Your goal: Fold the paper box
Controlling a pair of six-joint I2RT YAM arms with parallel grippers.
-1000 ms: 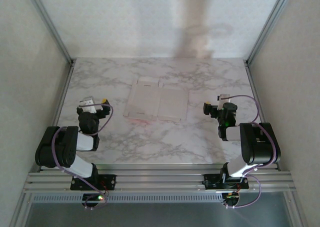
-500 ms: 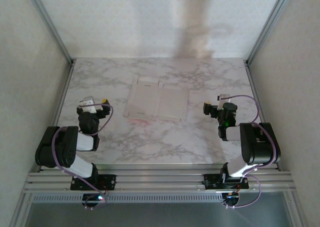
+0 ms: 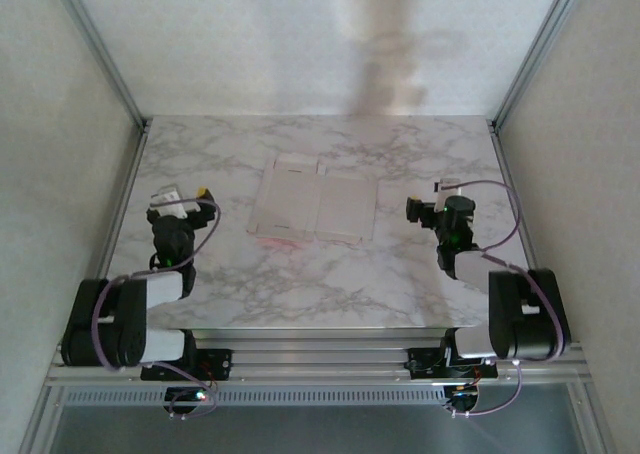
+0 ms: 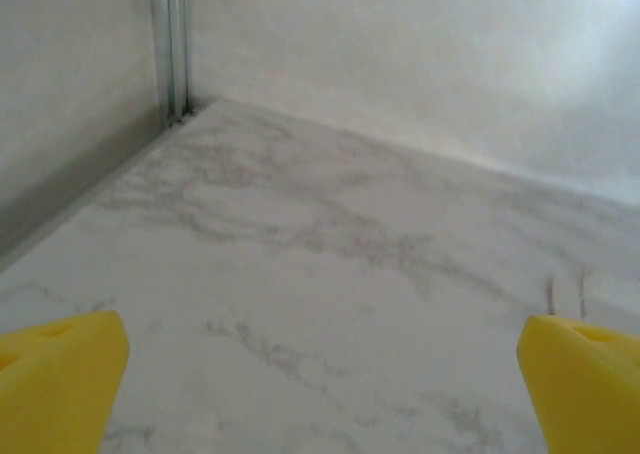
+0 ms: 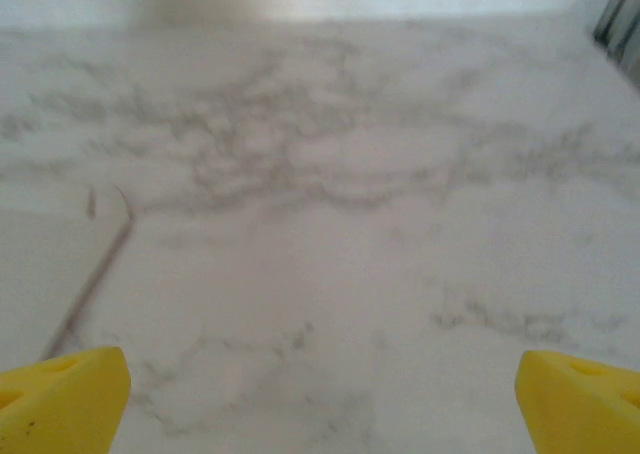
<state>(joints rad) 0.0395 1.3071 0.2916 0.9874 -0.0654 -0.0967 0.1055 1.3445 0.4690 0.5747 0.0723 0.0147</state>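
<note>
Paper box (image 3: pixel 315 206), unfolded and lying flat, white side up, at the middle of the marble table (image 3: pixel 300 284). The left gripper (image 3: pixel 183 198) stands over the table's left side and the right gripper (image 3: pixel 430 202) over its right side, each well apart from the box. Both grippers have their yellow fingertips (image 4: pixel 60 379) spread wide apart over bare marble, gripping nothing.

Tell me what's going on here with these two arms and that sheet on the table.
The paper box lies flat and unfolded, white side up, in the middle of the marble table. The left gripper and the right gripper hover either side of it, both open and empty, touching nothing. No fold has been made yet.
</note>
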